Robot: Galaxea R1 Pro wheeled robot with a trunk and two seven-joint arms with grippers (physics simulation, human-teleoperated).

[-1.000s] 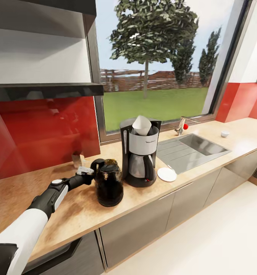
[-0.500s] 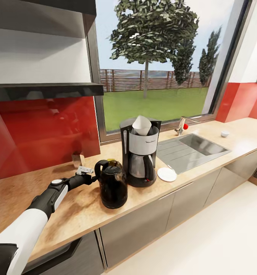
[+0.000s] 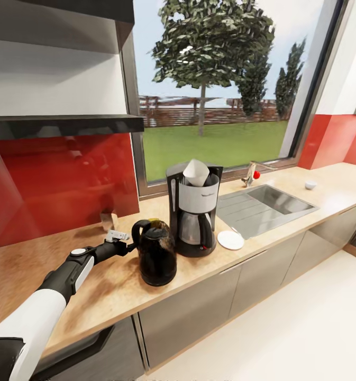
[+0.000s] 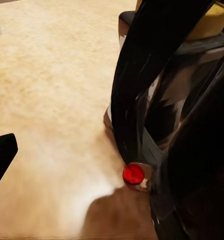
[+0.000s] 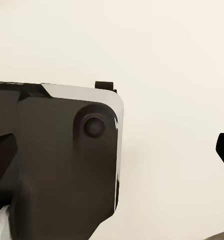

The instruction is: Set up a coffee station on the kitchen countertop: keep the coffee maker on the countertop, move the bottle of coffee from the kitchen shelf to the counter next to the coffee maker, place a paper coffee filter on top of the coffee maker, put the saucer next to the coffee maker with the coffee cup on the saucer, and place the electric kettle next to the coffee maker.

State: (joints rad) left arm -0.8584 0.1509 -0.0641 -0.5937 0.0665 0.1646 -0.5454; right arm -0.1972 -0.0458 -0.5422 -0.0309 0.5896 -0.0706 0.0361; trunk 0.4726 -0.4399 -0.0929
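Note:
The black electric kettle (image 3: 157,255) stands upright on the countertop (image 3: 93,296), just left of the coffee maker (image 3: 194,211). A white paper filter (image 3: 196,173) sits on top of the maker, and the white saucer (image 3: 231,241) lies to its right. The coffee cup (image 3: 310,184) is far off, past the sink. My left gripper (image 3: 126,246) is open at the kettle's handle (image 4: 136,85); one fingertip (image 4: 2,155) stays well clear of it. The kettle's red button (image 4: 133,174) shows at the foot of the handle. My right gripper (image 5: 112,150) is open and holds nothing.
A steel sink (image 3: 267,203) with a tap (image 3: 250,174) lies right of the saucer. A small glass jar (image 3: 108,219) stands by the red backsplash behind my left arm. A dark shelf (image 3: 66,123) hangs over the counter's left part. Below my right gripper is the robot's black body (image 5: 52,160).
The kettle, tilted and blurred a second ago, has shifted slightly right toward the coffee maker and now stands upright and still. My left arm has barely moved.

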